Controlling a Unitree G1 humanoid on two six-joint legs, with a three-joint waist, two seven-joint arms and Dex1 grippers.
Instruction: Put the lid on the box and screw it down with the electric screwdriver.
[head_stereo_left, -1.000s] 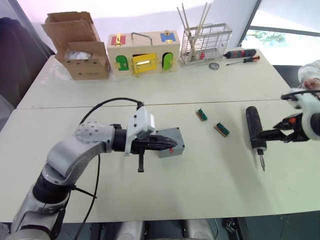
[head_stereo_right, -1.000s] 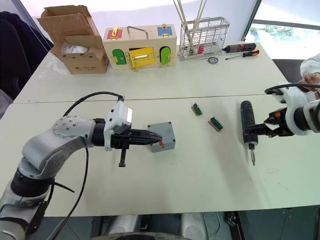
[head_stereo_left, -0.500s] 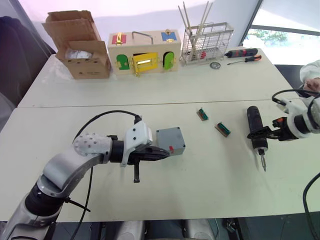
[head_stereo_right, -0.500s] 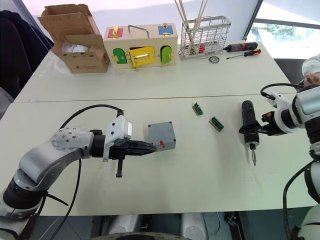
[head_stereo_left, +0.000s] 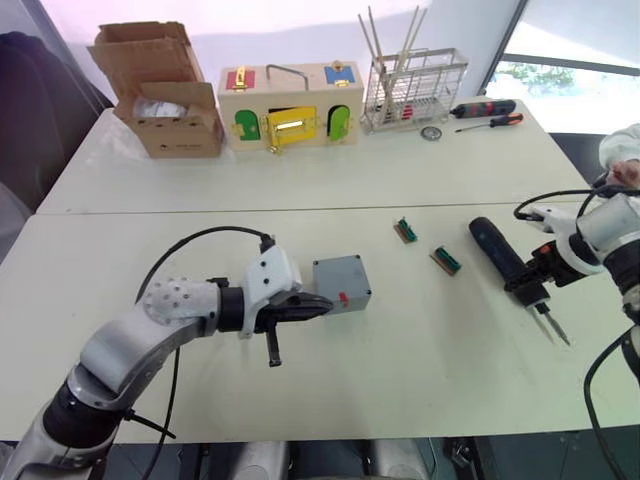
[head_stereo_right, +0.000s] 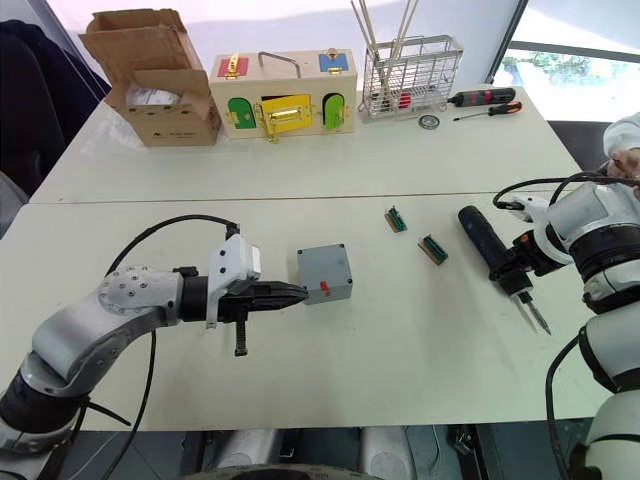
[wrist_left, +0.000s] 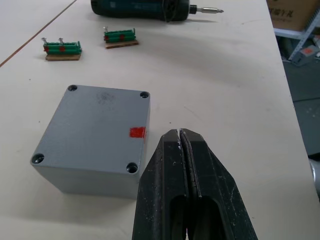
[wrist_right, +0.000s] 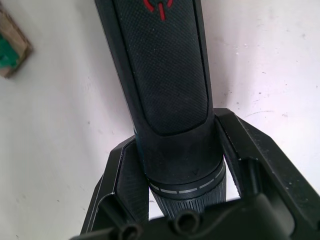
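The right gripper (wrist_right: 172, 165) has its two black fingers (wrist_right: 125, 175) clamped around the front collar of the thick black cylindrical electric screwdriver (head_stereo_right: 487, 243). A second ago the driver lay pointing straight toward the near edge; now it is slanted, its handle swung to the far left and its metal bit aimed near right, on the white table (head_stereo_right: 400, 340).

The left gripper (wrist_left: 180, 142) has its fingertips pressed together on nothing, just beside the near left side of the small grey square plastic box (head_stereo_left: 341, 284). It has drawn back: earlier its tips overlapped the box. The box sits mid-table with the grey lid (wrist_left: 95, 127) on top, red mark showing. Two small green terminal blocks (head_stereo_left: 444, 260) lie between box and driver.
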